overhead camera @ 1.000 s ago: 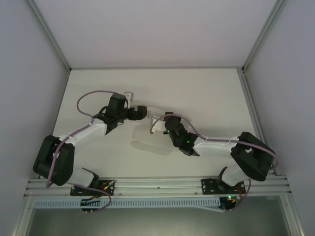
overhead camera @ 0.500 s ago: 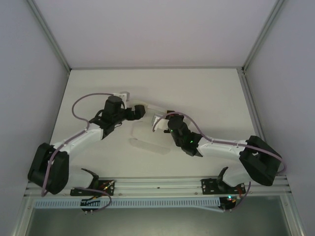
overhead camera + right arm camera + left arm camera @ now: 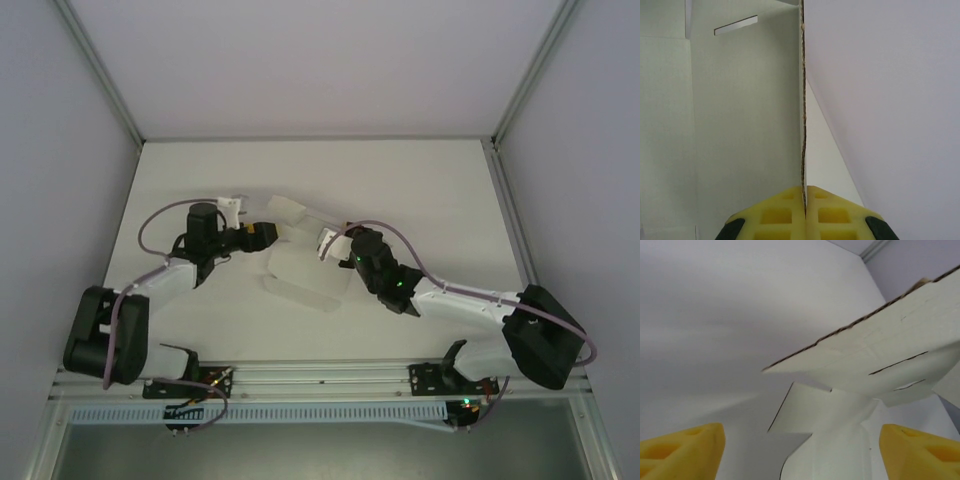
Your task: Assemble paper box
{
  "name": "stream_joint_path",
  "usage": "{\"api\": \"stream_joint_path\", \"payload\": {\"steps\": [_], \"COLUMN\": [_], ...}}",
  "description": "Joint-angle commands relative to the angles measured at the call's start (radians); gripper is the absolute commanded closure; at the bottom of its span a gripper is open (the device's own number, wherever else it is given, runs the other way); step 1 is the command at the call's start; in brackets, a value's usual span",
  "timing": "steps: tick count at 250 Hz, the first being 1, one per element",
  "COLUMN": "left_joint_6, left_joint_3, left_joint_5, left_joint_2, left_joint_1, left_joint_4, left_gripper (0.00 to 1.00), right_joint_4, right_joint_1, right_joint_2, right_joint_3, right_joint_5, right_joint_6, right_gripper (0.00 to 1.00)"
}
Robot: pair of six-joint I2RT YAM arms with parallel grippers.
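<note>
Right gripper (image 3: 325,243) first: its jaws are clamped right down on the box (image 3: 300,272), the two yellow pads (image 3: 775,217) squeezed together with one thin cardboard edge pinched between them (the raw edge runs straight up from the pads in the wrist view). Left of that edge stands a broad panel (image 3: 740,125) with a narrow slit (image 3: 735,25) near its top.

Over to the left gripper (image 3: 262,232): it sits just beside the box's left side, pointing across at it. From its own camera the yellow fingertips (image 3: 682,450) are spread wide, one at each bottom corner of the view, gripping nothing. A big cardboard sheet slants across in front of them, raised at an angle, with two short cuts in its face. A lower piece of the card reaches down between the fingertips, though I cannot tell if it touches either one.

The box itself is a part-folded white sheet, not closed up. It sits about mid-table (image 3: 430,200), between the two grippers. One flap (image 3: 285,210) pokes toward the far edge, and the wider part spreads toward the near edge, well short of the arm bases.
</note>
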Motion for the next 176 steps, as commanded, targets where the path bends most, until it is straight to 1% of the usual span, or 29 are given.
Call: {"api": "stream_joint_path", "payload": {"steps": [1, 8, 27, 42, 49, 52, 59, 66, 74, 95, 101, 128, 137, 151, 162, 176], "left_joint_6": [0.029, 0.033, 0.044, 0.053, 0.055, 0.056, 0.058, 0.059, 0.058, 0.059, 0.063, 0.074, 0.078, 0.079, 0.079, 0.082], "left_joint_3": [0.007, 0.016, 0.026, 0.02, 0.022, 0.023, 0.027, 0.033, 0.035, 0.028, 0.028, 0.026, 0.026, 0.029, 0.029, 0.029], "left_joint_5": [0.117, 0.12, 0.144, 0.149, 0.15, 0.15, 0.153, 0.156, 0.168, 0.196, 0.2, 0.197, 0.196, 0.192, 0.195, 0.195], "left_joint_2": [0.065, 0.081, 0.113, 0.131, 0.141, 0.145, 0.156, 0.164, 0.173, 0.186, 0.185, 0.183, 0.183, 0.185, 0.185, 0.181], "left_joint_1": [0.005, 0.006, 0.006, 0.005, 0.005, 0.003, 0.003, 0.002, -0.002, -0.009, -0.013, -0.017, -0.018, -0.017, -0.019, -0.022], "left_joint_4": [0.149, 0.145, 0.155, 0.183, 0.187, 0.187, 0.187, 0.192, 0.208, 0.255, 0.26, 0.266, 0.263, 0.255, 0.258, 0.256], "left_gripper": [0.27, 0.3, 0.33, 0.39, 0.44, 0.49, 0.57, 0.62, 0.63, 0.64, 0.66, 0.68, 0.72, 0.73, 0.77, 0.89], "right_joint_4": [-0.017, -0.021, -0.036, -0.042, -0.047, -0.049, -0.054, -0.056, -0.059, -0.065, -0.066, -0.075, -0.078, -0.082, -0.09, -0.108], "right_joint_1": [-0.013, -0.018, -0.03, -0.036, -0.04, -0.043, -0.044, -0.045, -0.049, -0.048, -0.048, -0.049, -0.048, -0.048, -0.049, -0.049], "right_joint_2": [-0.045, -0.05, -0.066, -0.078, -0.083, -0.084, -0.086, -0.086, -0.084, -0.074, -0.072, -0.066, -0.066, -0.066, -0.066, -0.065], "right_joint_3": [0.021, 0.023, 0.024, 0.022, 0.022, 0.022, 0.022, 0.023, 0.023, 0.028, 0.03, 0.038, 0.042, 0.045, 0.049, 0.056], "right_joint_5": [-0.04, -0.047, -0.064, -0.073, -0.083, -0.087, -0.093, -0.096, -0.097, -0.097, -0.096, -0.096, -0.096, -0.096, -0.096, -0.095], "right_joint_6": [0.053, 0.06, 0.076, 0.085, 0.089, 0.092, 0.096, 0.1, 0.102, 0.105, 0.104, 0.108, 0.107, 0.107, 0.109, 0.112], "right_gripper": [1.0, 1.0, 1.0, 1.0, 1.0, 1.0, 1.0, 1.0, 1.0, 1.0, 1.0, 1.0, 1.0, 1.0, 1.0, 1.0]}}
